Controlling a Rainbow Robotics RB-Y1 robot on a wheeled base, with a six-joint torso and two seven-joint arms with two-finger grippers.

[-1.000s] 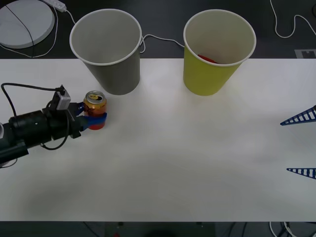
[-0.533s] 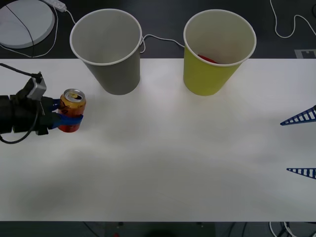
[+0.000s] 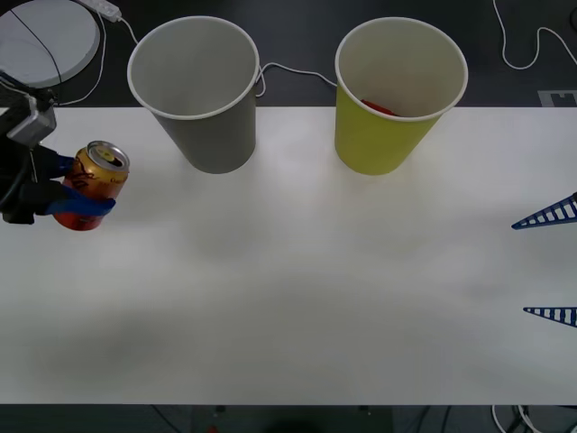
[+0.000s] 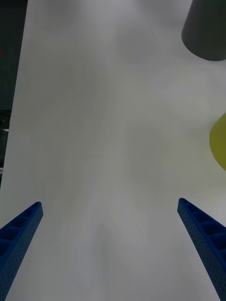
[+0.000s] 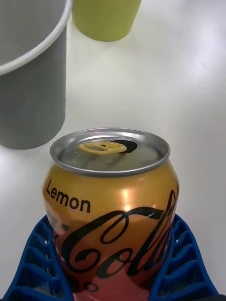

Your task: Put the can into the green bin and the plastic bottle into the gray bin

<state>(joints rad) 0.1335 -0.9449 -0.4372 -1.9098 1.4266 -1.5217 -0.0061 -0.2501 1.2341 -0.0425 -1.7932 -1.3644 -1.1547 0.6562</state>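
1. Your left gripper (image 3: 79, 200) is at the far left of the table (image 3: 297, 298), its blue fingers (image 5: 181, 263) closed around the lower body of the can (image 3: 95, 183).
2. In the front view the can leans a little, top tipped toward the bins; its base is clear of the table.
3. In the left wrist view the can (image 5: 110, 207) shows an orange-gold side printed "Lemon" and a silvery top with the tab opening showing dark.
4. The gray bin (image 3: 196, 90) stands upright at the table's back edge, to the right of the can and apart from it; the wrist view shows its wall (image 5: 28, 89) just beyond the can.
5. The green bin (image 3: 398, 95) stands upright to the right of the gray one, well apart from the can, with something red (image 3: 379, 107) lying inside against its far wall.
6. Your right gripper (image 3: 552, 263) hangs at the table's right edge, fingers (image 4: 202, 235) spread wide and holding nothing, with bare table between them.
7. White cables (image 3: 288, 72) and a round white disc (image 3: 45, 41) lie on the dark floor behind the table.
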